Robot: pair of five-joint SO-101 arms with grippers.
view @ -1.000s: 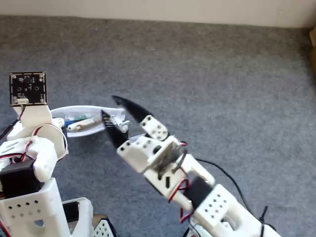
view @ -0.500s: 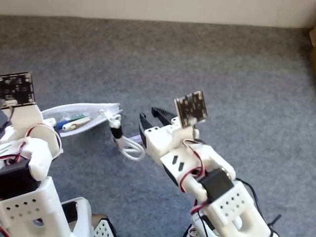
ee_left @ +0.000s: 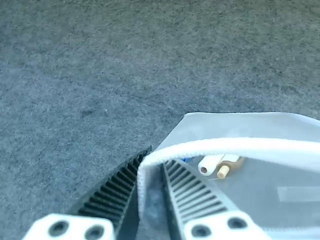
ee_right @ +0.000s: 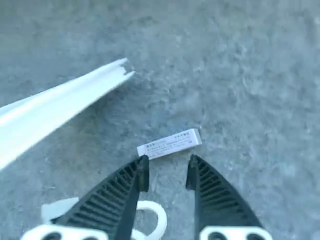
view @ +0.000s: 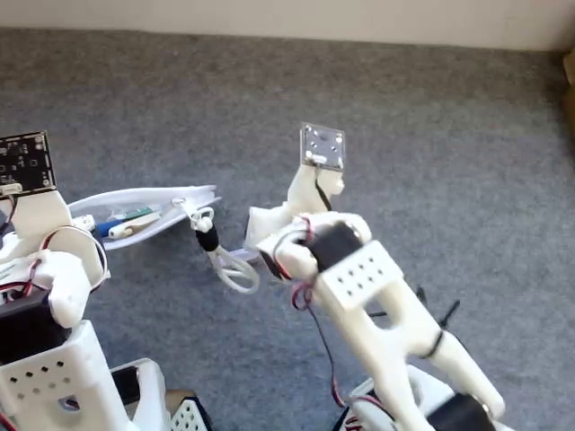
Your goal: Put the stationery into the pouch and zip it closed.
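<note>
High view, grey carpeted surface, two white arms side by side.

1. pouch: white, translucent, held up off the surface in front of the left arm, its long side running across the surface. How far the zip is drawn cannot be told.
2. pens: several, with blue, green and white barrels, lying lengthwise inside the pouch. In the left wrist view, pale cap ends show through the pouch wall.
3. black toggle: hangs off the pouch end nearer the right arm. It is followed by a white cord loop hanging between pouch and right arm.
4. labelled white strip: small, flat, rectangular, lying on the surface apart from the pouch. What kind of stationery it is cannot be told.
5. left tool: closed on the pouch's end, one ribbed black finger on either side of the wall just under the rim.
6. right tool: pointed down at the surface, fingers parted a little, holding nothing. Its tips are just short of the labelled white strip, which lies across the gap. The cord loop hangs near it on the wrist side.
</note>
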